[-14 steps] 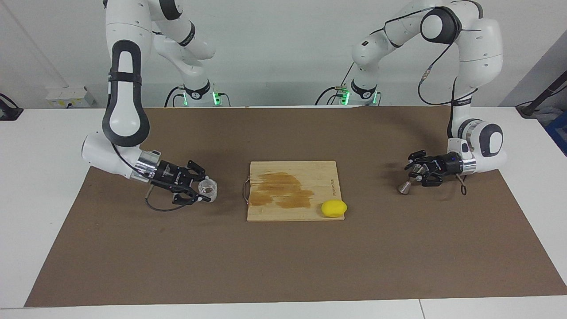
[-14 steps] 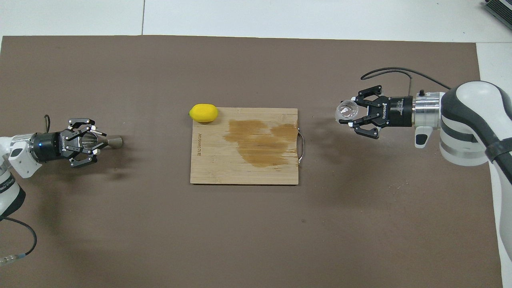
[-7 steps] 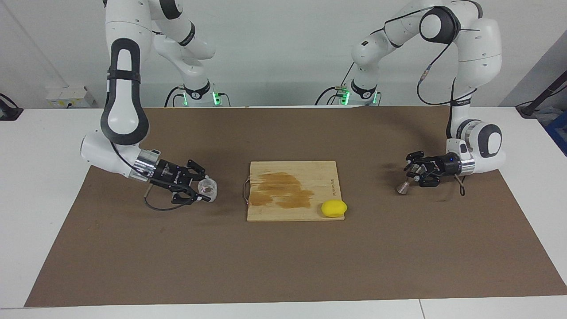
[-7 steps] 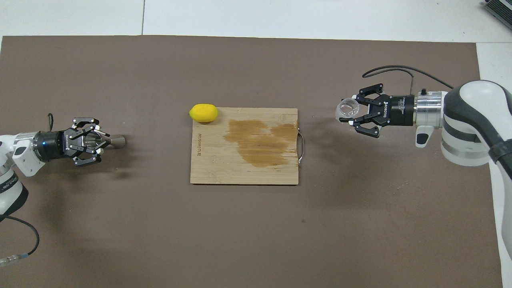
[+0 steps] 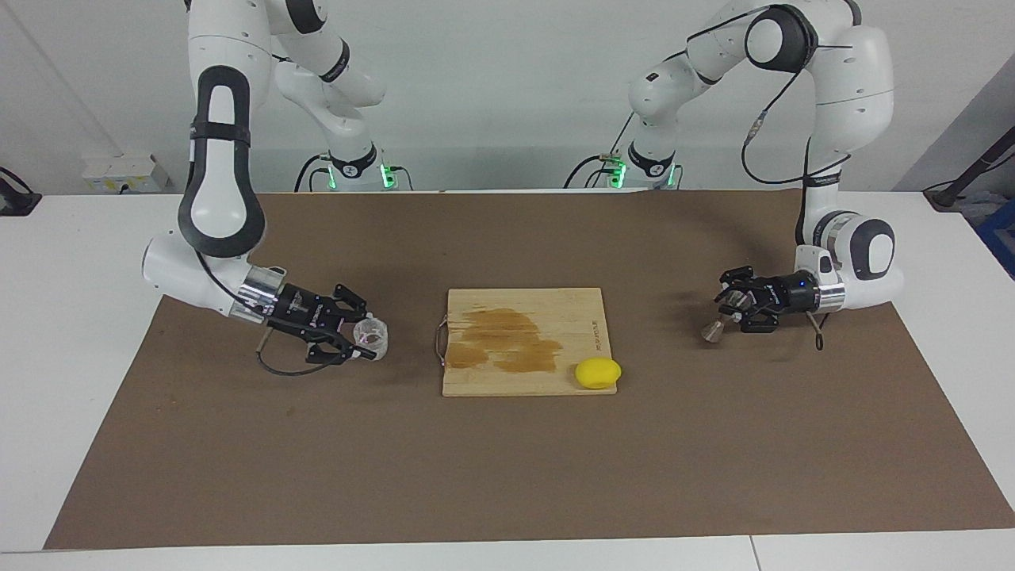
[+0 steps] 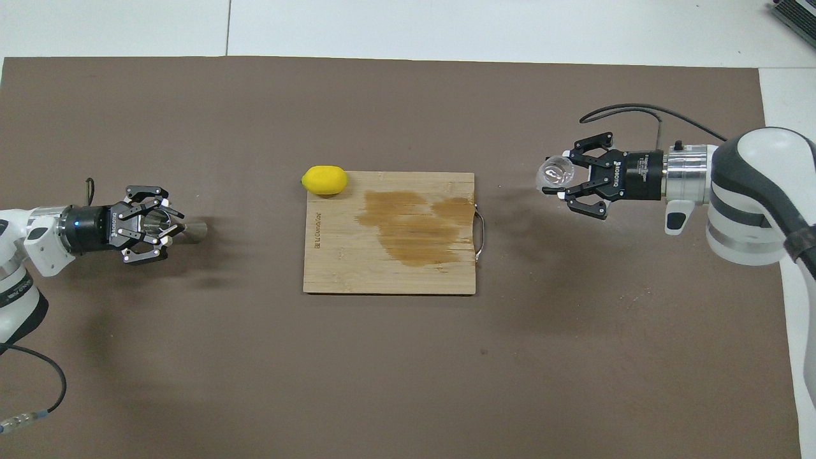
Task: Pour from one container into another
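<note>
The small clear thick-walled glass cup [image 5: 371, 336] hangs tilted in the right hand [image 5: 358, 339]. The silver hourglass-shaped metal jigger [image 5: 718, 319] leans in the left hand [image 5: 733, 305], both off the desk.

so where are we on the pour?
Pickup looks done: the right gripper is shut on the glass cup, the left gripper is shut on the metal jigger. Both are raised over the mat at either end, the cutting board between them. Left: bring them together and tip the cup.
</note>
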You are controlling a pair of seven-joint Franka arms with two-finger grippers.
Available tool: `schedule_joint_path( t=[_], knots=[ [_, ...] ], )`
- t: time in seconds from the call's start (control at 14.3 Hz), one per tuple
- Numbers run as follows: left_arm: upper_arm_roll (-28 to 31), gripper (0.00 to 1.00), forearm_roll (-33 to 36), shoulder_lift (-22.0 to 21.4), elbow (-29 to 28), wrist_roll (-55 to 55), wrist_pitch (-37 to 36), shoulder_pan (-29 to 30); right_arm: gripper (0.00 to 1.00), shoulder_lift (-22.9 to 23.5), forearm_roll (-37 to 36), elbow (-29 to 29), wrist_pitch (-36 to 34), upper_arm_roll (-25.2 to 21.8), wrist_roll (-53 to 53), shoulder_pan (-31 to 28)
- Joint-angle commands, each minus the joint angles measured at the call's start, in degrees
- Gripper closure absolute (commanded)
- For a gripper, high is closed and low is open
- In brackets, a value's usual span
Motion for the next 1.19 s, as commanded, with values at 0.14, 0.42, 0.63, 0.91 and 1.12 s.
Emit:
schedule_joint_path(
  t=[0.14,0.42,0.63,0.91,1.12],
  knots=[
    [0.84,0.86,-3.51,-7.7,-6.04,-3.55,3.47,-4.26,1.0,-2.81,1.27,-0.98,-2.46,0.33,1.26,-1.58],
    [0.75,0.86,-6.93,-12.44,-9.99,-5.66,7.5,-7.78,1.0,-3.87,1.62,-1.68,-4.56,0.33,1.26,-2.63],
    [0.75,0.87,-10.97,-15.35,-12.11,-8.04,10.75,-12.17,1.0,-4.57,1.71,-1.86,-5.71,0.33,1.26,-3.51],
    [0.75,0.87,-16.33,-18.16,-14.39,-9.35,17.16,-18.76,1.0,-4.83,3.19,-2.21,-6.59,0.42,1.18,-3.34],
    [0.75,0.86,-22.3,-19.4,-15.63,-9.53,22.96,-24.99,1.0,-5.01,3.2,-2.47,-6.94,0.42,1.18,-3.43]
  ],
)
